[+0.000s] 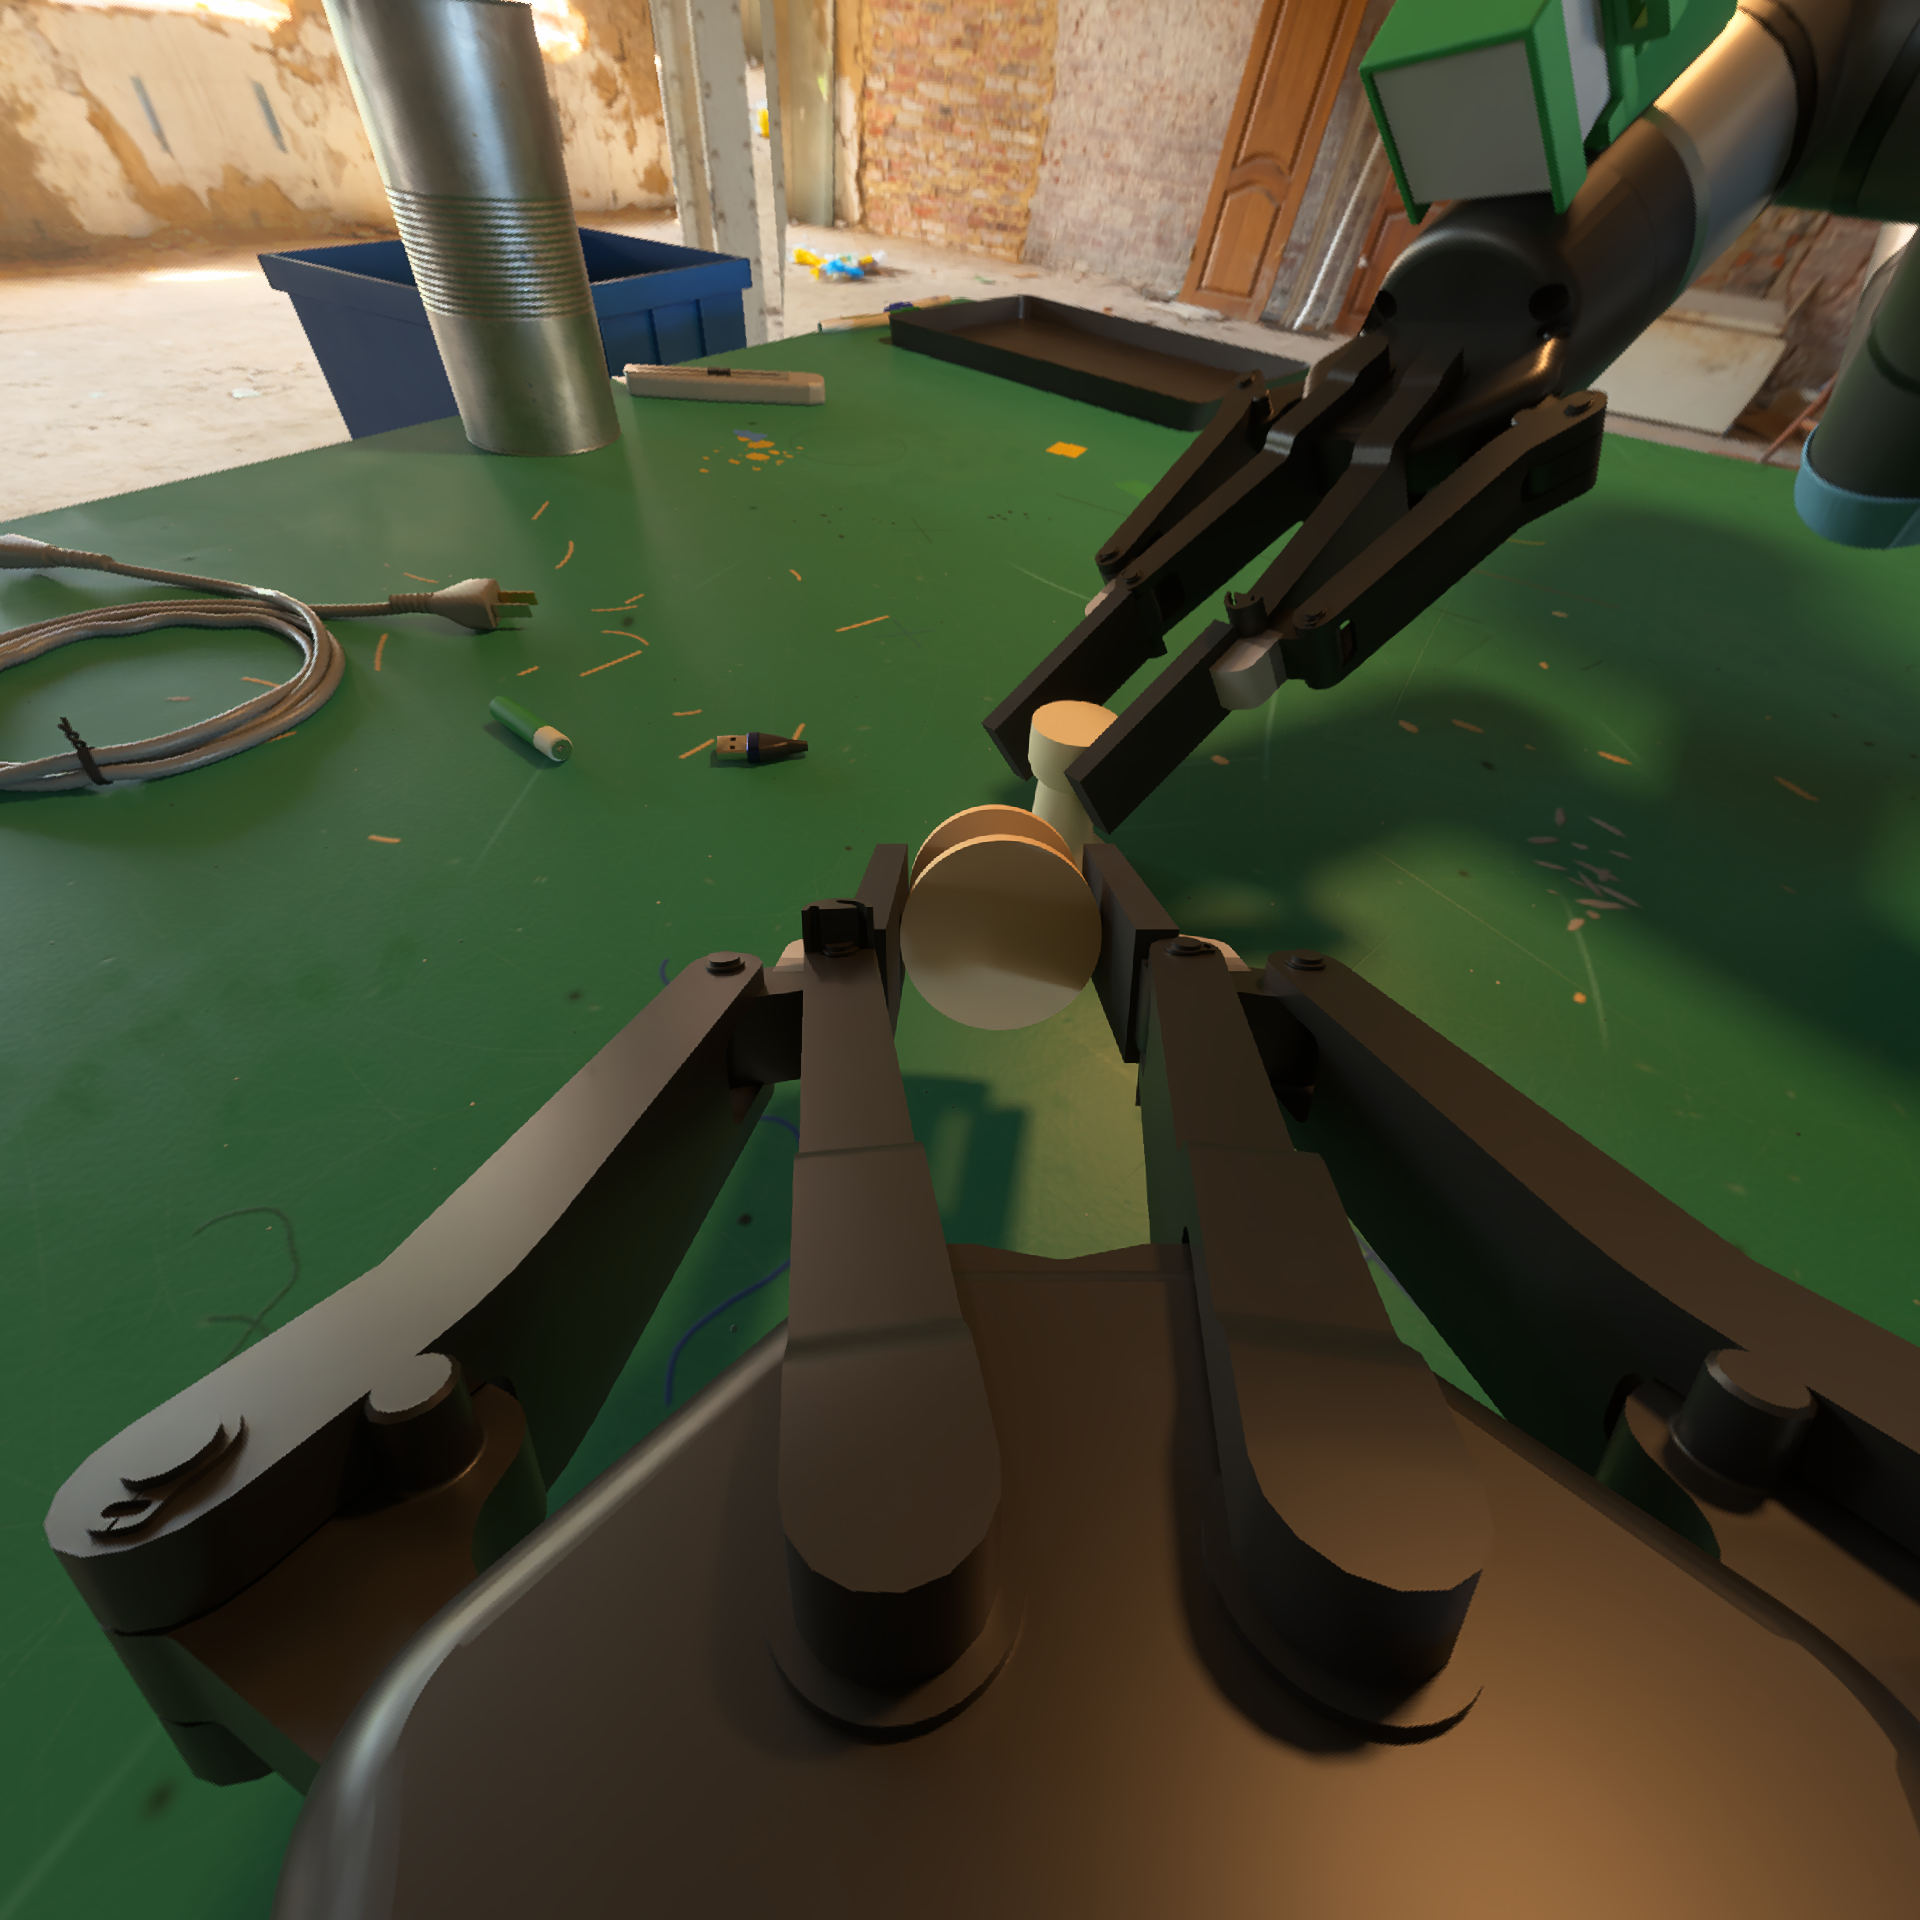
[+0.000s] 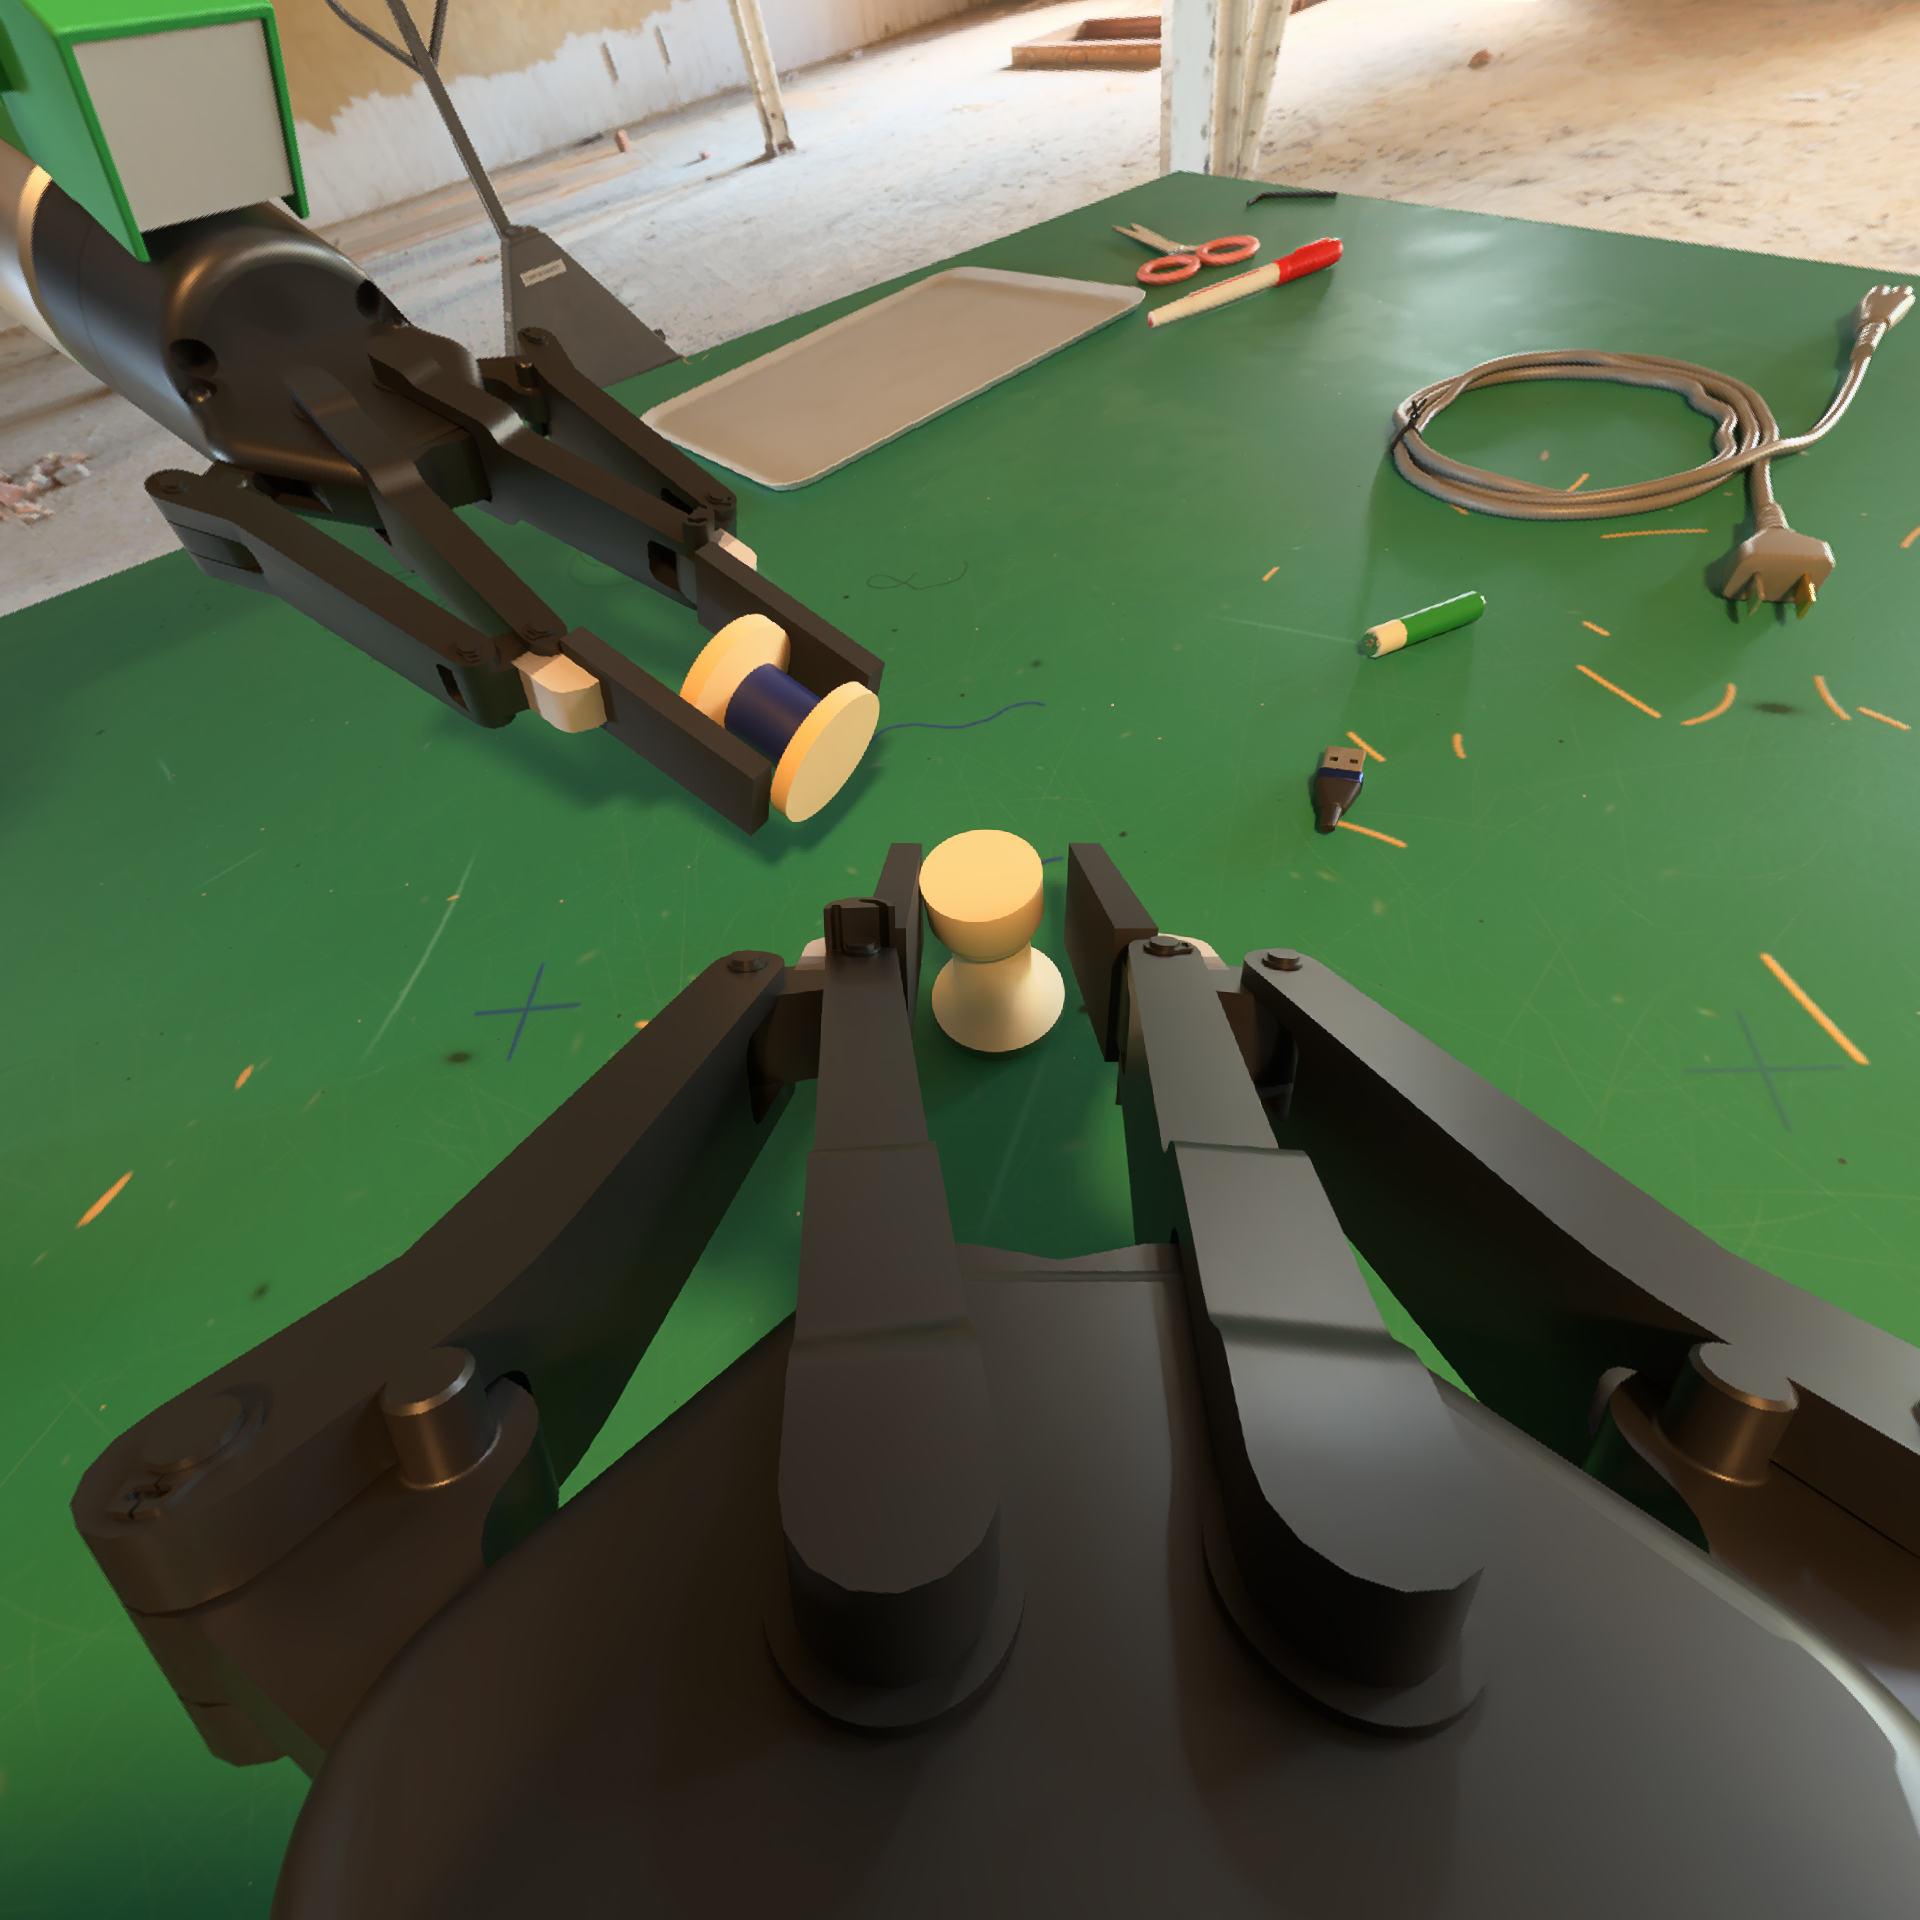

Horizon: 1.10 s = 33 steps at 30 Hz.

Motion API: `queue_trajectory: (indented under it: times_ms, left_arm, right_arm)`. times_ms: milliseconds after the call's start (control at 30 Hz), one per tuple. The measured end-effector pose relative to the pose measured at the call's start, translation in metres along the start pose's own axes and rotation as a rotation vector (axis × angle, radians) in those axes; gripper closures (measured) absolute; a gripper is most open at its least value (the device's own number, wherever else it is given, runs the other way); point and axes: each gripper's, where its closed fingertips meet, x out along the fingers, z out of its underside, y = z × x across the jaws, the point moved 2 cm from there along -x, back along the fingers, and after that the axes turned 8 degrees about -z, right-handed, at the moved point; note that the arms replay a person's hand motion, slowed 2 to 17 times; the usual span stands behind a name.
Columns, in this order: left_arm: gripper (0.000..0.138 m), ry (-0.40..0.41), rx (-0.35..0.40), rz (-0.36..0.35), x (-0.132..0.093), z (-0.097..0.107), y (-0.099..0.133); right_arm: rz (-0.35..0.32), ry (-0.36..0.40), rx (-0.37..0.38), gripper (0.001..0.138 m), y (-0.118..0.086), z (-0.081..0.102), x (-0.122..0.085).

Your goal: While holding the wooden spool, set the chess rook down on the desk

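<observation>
Partly hidden: chess rook [image 1: 1065, 753] behind wooden spool [image 1: 1000, 914].

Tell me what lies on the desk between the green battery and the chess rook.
In the right wrist view, a black USB stick lies on the desk between the green battery and the chess rook, among orange scraps.

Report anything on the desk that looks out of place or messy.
Orange slivers lie scattered over the green desk, thickest near the battery and USB plug, like uncleared offcuts. A loose blue thread trails on the desk beside the wooden spool. The chess rook stands upright; nothing looks tipped or broken.
</observation>
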Motion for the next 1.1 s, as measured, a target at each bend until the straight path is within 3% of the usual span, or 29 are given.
queue_trajectory:
  times_ms: [767, 1100]
  left_arm:
    - [0.094, -0.108, 0.048, -0.065, 0.01, 0.01, 0.0]
    - [0.094, -0.119, 0.032, -0.061, 0.01, 0.011, 0.0]
  right_arm:
    - [0.008, -0.036, -0.023, 0.102, -0.002, 0.003, 0.003]
    - [0.008, -0.047, -0.027, 0.102, -0.002, 0.004, 0.004]
